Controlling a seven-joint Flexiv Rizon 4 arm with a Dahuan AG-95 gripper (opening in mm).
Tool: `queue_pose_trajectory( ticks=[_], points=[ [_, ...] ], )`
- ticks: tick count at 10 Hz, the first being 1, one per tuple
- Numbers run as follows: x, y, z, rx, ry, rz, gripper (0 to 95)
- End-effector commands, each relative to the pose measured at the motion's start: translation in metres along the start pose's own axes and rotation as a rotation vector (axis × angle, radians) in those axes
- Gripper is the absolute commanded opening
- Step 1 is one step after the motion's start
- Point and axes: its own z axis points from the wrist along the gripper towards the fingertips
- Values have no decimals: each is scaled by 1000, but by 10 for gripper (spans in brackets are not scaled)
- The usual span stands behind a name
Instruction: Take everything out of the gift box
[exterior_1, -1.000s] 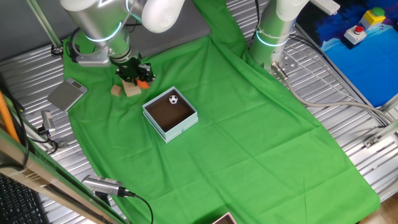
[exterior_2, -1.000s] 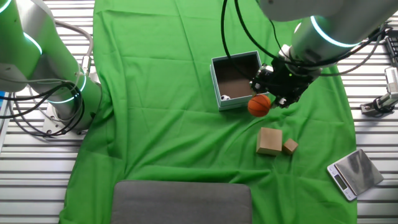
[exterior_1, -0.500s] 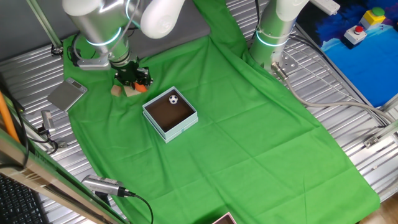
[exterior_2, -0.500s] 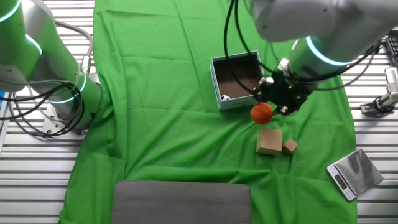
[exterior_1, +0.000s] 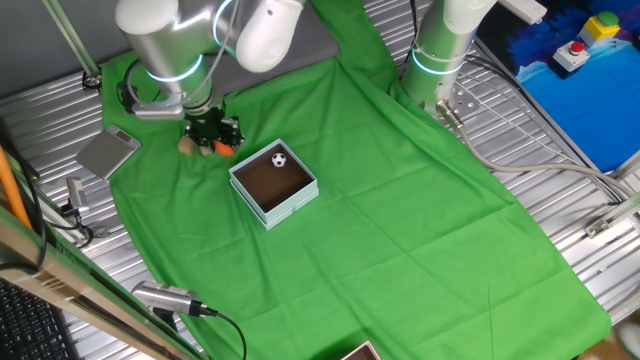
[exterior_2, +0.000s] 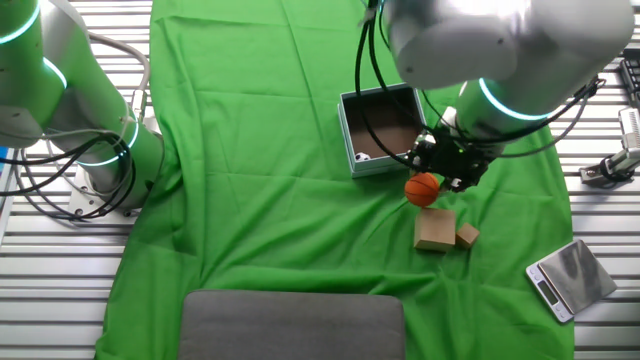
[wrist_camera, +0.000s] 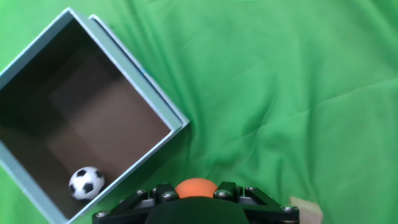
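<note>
A green cloth (exterior_2: 260, 180) covers the table, and everything named here sits on it or just above it.

The gift box (exterior_2: 380, 130) is a small square box with pale blue-grey outer walls and a dark brown inside, open at the top. In the other fixed view it lies at about 10 o'clock from the gripper (exterior_2: 440, 180), close beside it. In the hand view the gift box fills the upper left, at about 10 o'clock from the fingers.

The gripper is closed around the basketball (exterior_2: 424, 188), a small orange ball, holding it outside the box and low over the cloth. The pictures do not show whether the ball touches the cloth. Only the top of the ball shows in the hand view, between the dark fingers at the bottom edge.

Two tan wooden blocks lie on the cloth at about 6 o'clock from the gripper: a larger block (exterior_2: 433, 229) and, touching its right side, a smaller block (exterior_2: 466, 236).

The soccer ball (wrist_camera: 86, 182), black and white and very small, rests alone inside the box, in a corner. It looks like the only item left to take out.
</note>
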Motion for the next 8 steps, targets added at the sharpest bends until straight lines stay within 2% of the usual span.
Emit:
queue_pose_trajectory(
  ticks=[1,4,8],
  points=[
    [-2,0,3,2,-4,-7,0],
    [-8,-1,8,1,-11,-13,0],
    [-9,-2,13,8,-11,-26,0]
  ],
)
